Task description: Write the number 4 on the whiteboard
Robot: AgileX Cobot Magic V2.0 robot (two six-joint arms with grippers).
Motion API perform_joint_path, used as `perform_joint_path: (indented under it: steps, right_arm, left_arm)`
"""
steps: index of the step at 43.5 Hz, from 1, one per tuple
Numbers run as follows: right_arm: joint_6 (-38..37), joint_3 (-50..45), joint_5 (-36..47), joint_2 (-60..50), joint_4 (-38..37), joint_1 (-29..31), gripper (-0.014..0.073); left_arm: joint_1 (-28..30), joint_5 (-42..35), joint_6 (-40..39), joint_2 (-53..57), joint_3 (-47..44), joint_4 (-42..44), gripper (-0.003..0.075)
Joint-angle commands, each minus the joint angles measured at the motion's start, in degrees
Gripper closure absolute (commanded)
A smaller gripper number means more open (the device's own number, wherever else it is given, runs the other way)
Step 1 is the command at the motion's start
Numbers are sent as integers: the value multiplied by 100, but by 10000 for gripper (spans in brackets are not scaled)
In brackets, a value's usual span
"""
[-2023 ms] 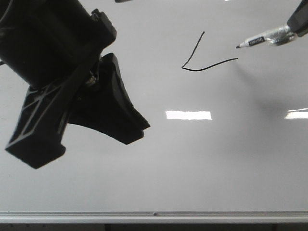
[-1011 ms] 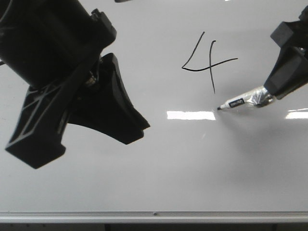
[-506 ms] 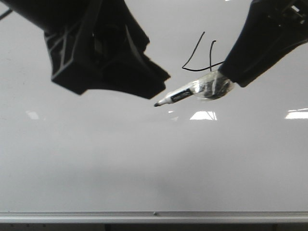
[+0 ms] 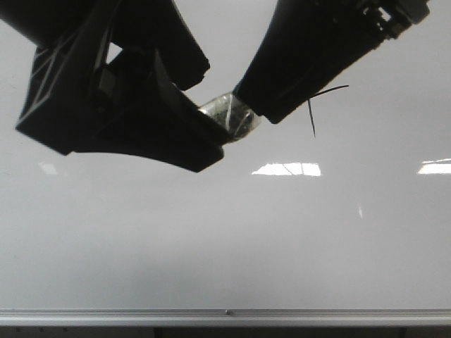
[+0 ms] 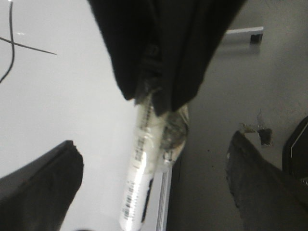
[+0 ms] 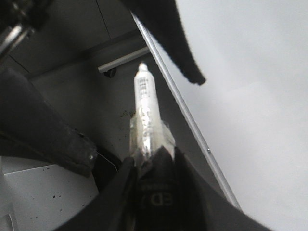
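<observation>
The whiteboard [image 4: 211, 246] fills the front view. The number 4 [image 4: 311, 120] is drawn at its upper right; only its vertical line and crossbar end show, the rest is hidden behind my right gripper [image 4: 254, 98]. That gripper is shut on a tape-wrapped marker [image 4: 229, 116] and holds it off the board. The marker's tip end is hidden behind my left gripper [image 4: 201, 105]. In the left wrist view the marker [image 5: 142, 178] lies between my left gripper's [image 5: 154, 144] open fingers [image 5: 43, 187], not touching them. In the right wrist view my right gripper [image 6: 151, 154] clamps the marker [image 6: 146, 110].
A silver rail [image 4: 225, 317] runs along the board's lower edge. Bright light reflections [image 4: 285, 169] lie on the board below the figure. Beyond the board's edge the wrist views show a dark floor [image 5: 211, 96].
My right gripper drew the 4's vertical stroke, then lifted the marker and carried it left. My left gripper rose, and its fingers now flank the marker.
</observation>
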State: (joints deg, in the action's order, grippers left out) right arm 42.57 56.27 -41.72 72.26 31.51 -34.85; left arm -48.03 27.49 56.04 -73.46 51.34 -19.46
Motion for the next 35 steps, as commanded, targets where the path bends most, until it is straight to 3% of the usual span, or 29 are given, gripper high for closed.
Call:
perform_joint_path:
  steps: [1,8,32,35]
  right_arm:
    - [43,239,103,-235,138,-12,656]
    - [43,239,15,-310,143,-12,656]
    - [61,239,-73,-450,383,-12,656]
    - [61,239,-36,-450,395,-12,652]
  left_arm:
    - [-31,-195,-5,119,176,21,135]
    - [25,-278,-5,118,176,21,204]
    - [171,-291,-5,118,176,0,720]
    - [171,-291,-5,118,176,0,741]
